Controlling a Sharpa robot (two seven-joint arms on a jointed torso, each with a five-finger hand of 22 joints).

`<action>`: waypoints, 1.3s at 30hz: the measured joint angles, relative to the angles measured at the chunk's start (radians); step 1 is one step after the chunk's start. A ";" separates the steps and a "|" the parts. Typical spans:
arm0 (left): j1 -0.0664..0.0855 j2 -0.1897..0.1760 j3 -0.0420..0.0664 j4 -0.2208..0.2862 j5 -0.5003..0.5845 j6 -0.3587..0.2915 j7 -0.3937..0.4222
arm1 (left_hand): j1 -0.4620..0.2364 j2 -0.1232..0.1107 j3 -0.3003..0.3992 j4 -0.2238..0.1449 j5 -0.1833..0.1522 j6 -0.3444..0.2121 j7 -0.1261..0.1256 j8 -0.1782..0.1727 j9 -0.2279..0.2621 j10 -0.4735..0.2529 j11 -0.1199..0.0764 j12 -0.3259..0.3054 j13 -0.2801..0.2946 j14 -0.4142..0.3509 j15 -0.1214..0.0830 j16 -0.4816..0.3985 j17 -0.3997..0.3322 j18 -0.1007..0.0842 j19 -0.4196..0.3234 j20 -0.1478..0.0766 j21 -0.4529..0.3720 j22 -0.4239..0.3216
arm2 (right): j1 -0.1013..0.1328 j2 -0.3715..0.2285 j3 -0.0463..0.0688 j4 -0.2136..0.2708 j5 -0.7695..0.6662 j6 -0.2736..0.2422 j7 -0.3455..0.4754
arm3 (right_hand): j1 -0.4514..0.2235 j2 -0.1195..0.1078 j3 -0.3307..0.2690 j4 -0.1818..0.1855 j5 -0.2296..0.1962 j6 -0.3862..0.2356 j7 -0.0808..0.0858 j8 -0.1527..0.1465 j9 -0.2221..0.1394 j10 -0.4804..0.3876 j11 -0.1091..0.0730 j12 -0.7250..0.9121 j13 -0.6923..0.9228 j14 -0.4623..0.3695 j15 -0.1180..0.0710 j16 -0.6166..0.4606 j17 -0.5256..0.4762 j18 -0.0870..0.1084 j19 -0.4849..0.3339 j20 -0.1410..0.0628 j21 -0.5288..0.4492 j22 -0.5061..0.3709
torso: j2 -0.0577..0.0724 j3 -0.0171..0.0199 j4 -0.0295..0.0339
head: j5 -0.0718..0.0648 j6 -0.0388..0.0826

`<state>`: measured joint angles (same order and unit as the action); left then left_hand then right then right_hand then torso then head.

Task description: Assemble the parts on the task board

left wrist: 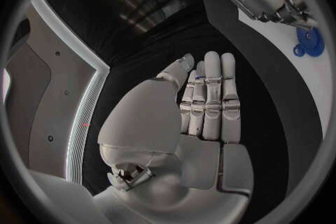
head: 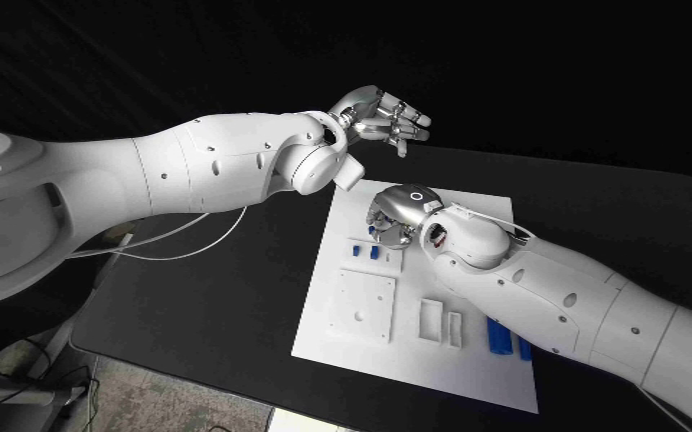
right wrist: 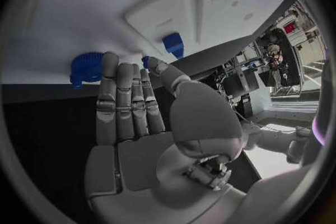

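Reach stage: right hand (head: 401, 214) hovers over the task board (head: 433, 362) mid-frame, fingers (right wrist: 129, 106) straight, empty, near the blue gear (right wrist: 86, 67); left hand (head: 382, 117), open-fingered, idles above; next, pinch the gear

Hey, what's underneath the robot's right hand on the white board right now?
Under the right hand the task board carries small blue parts and a blue gear. The board directly beneath the palm is covered.

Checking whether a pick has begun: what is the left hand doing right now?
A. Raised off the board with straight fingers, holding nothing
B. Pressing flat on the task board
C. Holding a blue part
A: the left hand is beyond the task board's far edge; the left wrist view shows its fingers straight and empty.
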<state>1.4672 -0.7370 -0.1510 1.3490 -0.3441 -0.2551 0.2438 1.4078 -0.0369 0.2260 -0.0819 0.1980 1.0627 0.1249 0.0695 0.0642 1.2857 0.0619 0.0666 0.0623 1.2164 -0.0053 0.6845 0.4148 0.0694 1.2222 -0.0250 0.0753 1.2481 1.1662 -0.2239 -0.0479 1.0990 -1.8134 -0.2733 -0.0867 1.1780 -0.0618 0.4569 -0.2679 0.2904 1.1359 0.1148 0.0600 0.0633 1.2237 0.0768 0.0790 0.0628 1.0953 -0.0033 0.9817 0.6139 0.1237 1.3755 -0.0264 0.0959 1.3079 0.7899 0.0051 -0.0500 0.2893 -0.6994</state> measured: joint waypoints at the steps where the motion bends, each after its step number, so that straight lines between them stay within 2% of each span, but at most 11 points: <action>1: 0.000 0.000 0.000 0.000 0.000 0.000 0.000 | 0.000 0.000 0.000 0.000 0.000 0.000 0.000 0.000 0.000 0.000 0.000 0.000 0.000 0.000 0.000 0.000 0.000 0.000 0.000 0.000 0.000 0.000 | 0.000 0.000 0.000 -0.001 0.001 0.000 0.000 | 0.000 0.000 0.000 0.000 0.000 0.000 0.000 0.000 0.000 0.000 0.000 0.000 0.000 0.000 0.000 0.000 0.000 0.000 0.000 0.000 0.000 0.000 | 0.000 0.0001 -0.0001 | 0.000 0.000; 8: 0.000 0.000 0.000 0.000 0.000 0.001 0.000 | 0.000 0.000 0.000 0.000 0.000 0.000 0.000 0.000 0.000 0.000 0.000 0.000 0.000 0.000 0.000 0.000 0.000 0.000 0.000 0.000 0.000 0.000 | 0.000 0.000 0.000 -0.002 0.006 0.000 0.000 | -0.004 -0.004 0.000 0.000 0.000 0.000 0.000 0.000 0.000 -0.004 -0.004 0.000 0.000 0.000 0.000 0.006 -0.002 0.015 0.000 0.000 -0.004 0.000 | 0.000 0.0000 -0.0004 | -0.002 -0.001; 13: 0.000 -0.001 0.000 0.000 0.000 0.001 -0.001 | 0.000 0.000 0.003 0.003 0.000 -0.004 0.004 0.000 0.000 0.000 0.000 0.000 0.000 0.000 0.000 0.000 0.000 0.000 0.000 0.000 0.000 -0.003 | -0.001 -0.008 0.000 0.004 0.011 -0.002 0.001 | -0.029 -0.029 -0.006 0.003 0.009 -0.048 -0.004 0.000 -0.001 -0.055 0.011 -0.011 -0.002 -0.006 0.013 0.006 -0.006 0.015 -0.003 0.011 -0.012 0.000 | 0.000 0.0006 -0.0004 | -0.004 -0.001; 17: 0.000 -0.004 0.000 0.000 0.000 0.001 -0.001 | 0.000 0.000 0.003 0.003 0.000 -0.004 0.004 0.000 0.000 0.000 0.000 0.000 0.000 0.000 0.000 0.000 0.000 0.000 0.000 0.000 0.000 -0.004 | -0.001 -0.026 0.000 0.018 0.018 -0.004 0.001 | -0.028 -0.046 -0.097 0.020 0.031 -0.080 -0.014 0.000 -0.001 -0.109 0.023 -0.009 -0.002 -0.007 0.022 0.006 -0.015 0.015 0.002 0.024 -0.023 -0.022 | 0.000 0.0010 -0.0013 | -0.005 -0.001; 19: 0.000 -0.005 0.000 -0.001 0.000 0.001 -0.001 | 0.000 0.000 0.003 0.003 0.000 -0.004 0.004 0.000 0.000 0.000 0.000 0.000 0.000 0.000 0.000 0.000 -0.001 0.000 0.000 0.000 0.000 -0.004 | -0.001 -0.037 0.000 0.030 0.023 -0.006 0.001 | -0.008 -0.038 -0.166 0.032 0.031 -0.084 -0.016 0.000 -0.001 -0.126 0.028 -0.002 -0.002 -0.008 0.029 0.005 -0.023 0.015 0.002 0.030 -0.023 -0.052 | 0.000 0.0012 -0.0028 | -0.006 0.000; 25: 0.000 -0.010 0.000 -0.004 -0.001 -0.001 -0.001 | -0.011 -0.011 -0.004 0.009 0.000 -0.004 0.004 0.000 0.000 0.000 0.000 0.000 0.000 0.000 0.000 -0.004 -0.005 0.000 0.000 0.000 -0.004 -0.011 | 0.003 -0.081 0.001 0.088 0.045 -0.025 0.003 | 0.007 -0.025 -0.211 0.040 0.027 -0.087 -0.013 0.000 -0.001 -0.127 0.030 0.008 -0.002 -0.008 0.029 0.005 -0.036 0.015 0.005 0.034 -0.023 -0.096 | -0.002 0.0038 -0.0082 | -0.012 0.007; 27: 0.000 -0.011 0.000 -0.007 -0.003 -0.003 -0.002 | -0.014 -0.014 -0.005 0.010 0.000 -0.002 0.002 0.000 0.000 0.011 -0.007 0.000 0.000 0.000 0.000 -0.005 -0.006 0.000 0.000 0.000 -0.004 -0.016 | 0.006 -0.098 0.005 0.112 0.058 -0.038 0.005 | 0.007 -0.025 -0.210 0.039 0.026 -0.088 -0.012 0.000 -0.001 -0.122 0.024 0.008 -0.002 -0.005 0.027 0.011 -0.036 0.021 0.009 0.030 -0.023 -0.097 | -0.003 0.0061 -0.0123 | -0.014 0.011; 30: 0.000 -0.012 0.000 -0.012 -0.007 -0.007 -0.002 | -0.016 -0.016 -0.005 0.010 0.000 0.003 -0.003 0.000 0.000 0.034 -0.014 0.000 0.000 0.000 0.000 -0.005 -0.006 0.000 0.000 0.000 -0.004 -0.025 | 0.011 -0.124 0.012 0.142 0.079 -0.052 0.009 | 0.007 -0.025 -0.191 0.035 0.019 -0.082 0.001 0.000 -0.001 -0.092 0.017 0.014 -0.003 0.002 0.023 0.012 -0.037 0.025 0.018 0.028 -0.017 -0.097 | -0.007 0.0105 -0.0203 | -0.018 0.016; 32: -0.001 -0.013 0.000 -0.018 -0.010 -0.012 -0.002 | -0.016 -0.016 -0.005 0.010 0.000 0.007 -0.007 0.000 0.000 0.035 -0.016 0.000 0.000 0.000 0.000 -0.008 -0.008 0.000 0.000 0.000 -0.004 -0.031 | 0.014 -0.149 0.021 0.170 0.101 -0.064 0.013 | 0.006 -0.024 -0.183 0.034 0.019 -0.077 0.007 0.000 -0.001 -0.074 0.013 0.016 -0.003 0.004 0.021 0.012 -0.037 0.025 0.018 0.028 -0.017 -0.097 | -0.010 0.0131 -0.0254 | -0.020 0.020; 35: -0.001 -0.013 0.000 -0.029 -0.015 -0.020 -0.001 | -0.016 -0.016 -0.005 0.010 0.000 0.020 -0.009 0.000 0.000 0.035 -0.016 0.000 0.000 0.000 0.000 -0.019 -0.012 0.000 0.000 0.000 -0.004 -0.041 | 0.017 -0.191 0.037 0.207 0.140 -0.076 0.021 | 0.002 -0.007 -0.155 0.032 -0.001 -0.050 0.004 0.000 -0.001 -0.041 0.003 0.020 -0.003 0.009 0.016 0.012 -0.039 0.025 0.022 0.024 -0.017 -0.095 | -0.016 0.0196 -0.0385 | -0.024 0.028; 39: -0.004 -0.014 0.000 -0.046 -0.016 -0.030 0.002 | -0.020 -0.011 -0.005 0.010 0.000 0.020 -0.009 0.000 0.000 0.035 -0.016 0.000 0.000 0.000 0.000 -0.055 -0.030 0.000 -0.004 -0.004 -0.004 -0.064 | 0.018 -0.251 0.060 0.255 0.197 -0.085 0.034 | 0.001 -0.006 -0.145 0.029 -0.004 -0.025 -0.006 0.000 0.000 0.007 -0.013 0.028 -0.003 0.014 0.010 0.012 -0.039 0.025 0.029 0.021 -0.017 -0.092 | -0.027 0.0304 -0.0567 | -0.029 0.041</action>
<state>1.4631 -0.7513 -0.1514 1.3026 -0.3603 -0.2848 0.2459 1.3874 -0.0481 0.2214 -0.0718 0.1980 1.0824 0.1161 0.0695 0.0642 1.3206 0.0463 0.0666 0.0623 1.2165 -0.0053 0.6293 0.3847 0.0693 1.2183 -0.0289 0.0711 1.1843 1.1841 -0.4753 0.0117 1.3542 -1.6163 -0.3578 -0.0531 1.1794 -0.0680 0.3124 -0.2387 0.2866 1.1110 0.1093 0.0600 0.0637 1.2304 0.0639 0.1067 0.0597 1.1096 0.0072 0.9934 0.5751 0.1490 1.4049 -0.0058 0.0791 1.2154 0.7627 0.0355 -0.1066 0.2600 -0.6585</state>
